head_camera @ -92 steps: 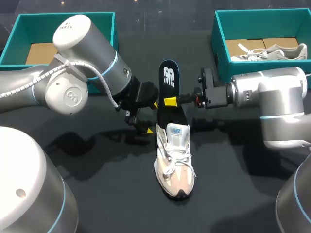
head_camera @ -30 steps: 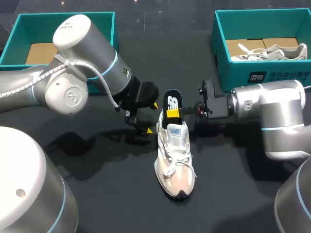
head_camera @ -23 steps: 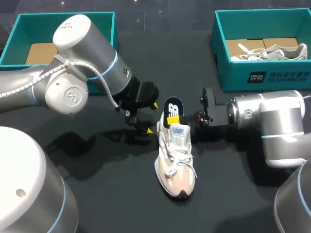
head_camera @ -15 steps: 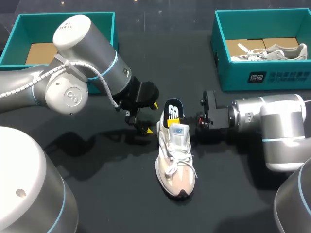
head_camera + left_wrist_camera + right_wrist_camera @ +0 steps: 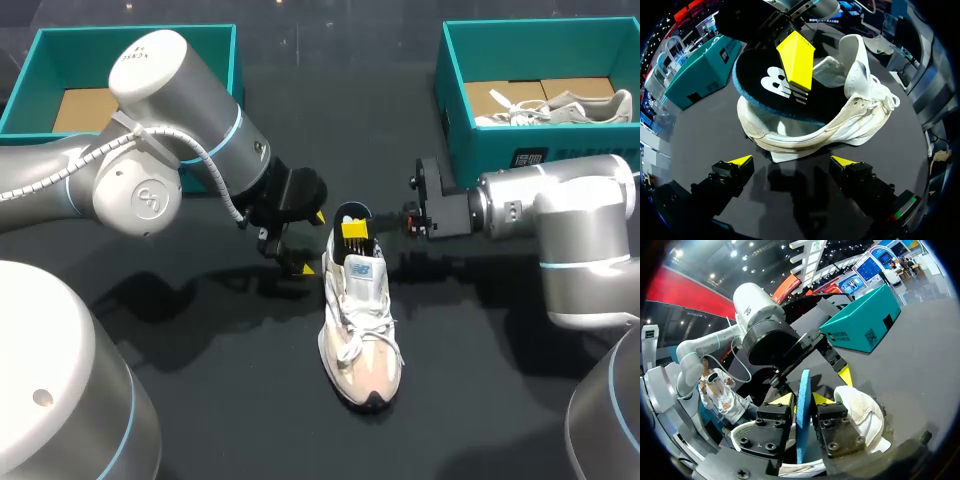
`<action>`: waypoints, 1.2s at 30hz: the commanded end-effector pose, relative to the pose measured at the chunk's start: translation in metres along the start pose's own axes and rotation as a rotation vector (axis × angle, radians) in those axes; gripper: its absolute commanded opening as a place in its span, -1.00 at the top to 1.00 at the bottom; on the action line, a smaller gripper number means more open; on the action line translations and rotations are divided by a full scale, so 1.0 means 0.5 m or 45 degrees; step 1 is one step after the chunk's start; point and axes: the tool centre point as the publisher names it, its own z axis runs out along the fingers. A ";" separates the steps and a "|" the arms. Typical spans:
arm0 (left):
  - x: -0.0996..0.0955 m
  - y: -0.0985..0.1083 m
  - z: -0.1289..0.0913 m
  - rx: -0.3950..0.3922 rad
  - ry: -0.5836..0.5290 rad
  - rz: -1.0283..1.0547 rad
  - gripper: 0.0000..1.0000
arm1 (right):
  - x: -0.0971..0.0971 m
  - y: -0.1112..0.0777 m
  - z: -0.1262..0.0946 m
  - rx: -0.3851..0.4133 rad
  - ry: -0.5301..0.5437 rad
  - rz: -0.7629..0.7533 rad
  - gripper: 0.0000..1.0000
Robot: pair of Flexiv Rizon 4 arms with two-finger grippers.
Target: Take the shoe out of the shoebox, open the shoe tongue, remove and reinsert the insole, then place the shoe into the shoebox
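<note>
Left shoebox: the teal left shoebox (image 5: 38,48) sits at the table's far left corner, with brown card on its floor. My left arm (image 5: 150,150) crosses in front of its near right corner.
Left gripper: my left gripper (image 5: 310,242) has its fingers spread and holds nothing. It hangs just beside the heel on the shoe's left. In the left wrist view the heel is ahead of both tips, with a strip of table between them.
Shoe: the shoe (image 5: 362,330) stands on its sole at the table's middle, toe toward me, heel away. Its tongue (image 5: 364,272) is raised and the laces are loose.
Insole: the insole (image 5: 771,87) is black on top with a blue edge. Its front runs down into the shoe's opening and its heel end rises tilted out of the collar.
Right gripper: my right gripper (image 5: 803,401) is clamped on the insole, one finger on each face, reaching in from the shoe's right.
Right shoebox: the teal right shoebox (image 5: 452,90) is at the far right and holds a second shoe (image 5: 555,105). My right arm (image 5: 570,220) lies before its near wall.
Room: the shoe is well apart from both boxes. The dark table (image 5: 230,400) shows all round its toe and toward the near edge.
</note>
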 end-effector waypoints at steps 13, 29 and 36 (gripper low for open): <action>0.000 0.000 0.001 0.000 0.000 0.001 -1.00 | -0.012 -0.079 0.005 -0.025 0.023 0.166 1.00; 0.000 0.000 0.001 0.000 0.000 0.001 -1.00 | 0.008 -0.024 0.000 0.026 -0.033 0.050 0.34; 0.000 0.000 0.001 0.000 0.000 0.001 -1.00 | -0.012 0.003 -0.013 0.042 -0.039 0.029 0.55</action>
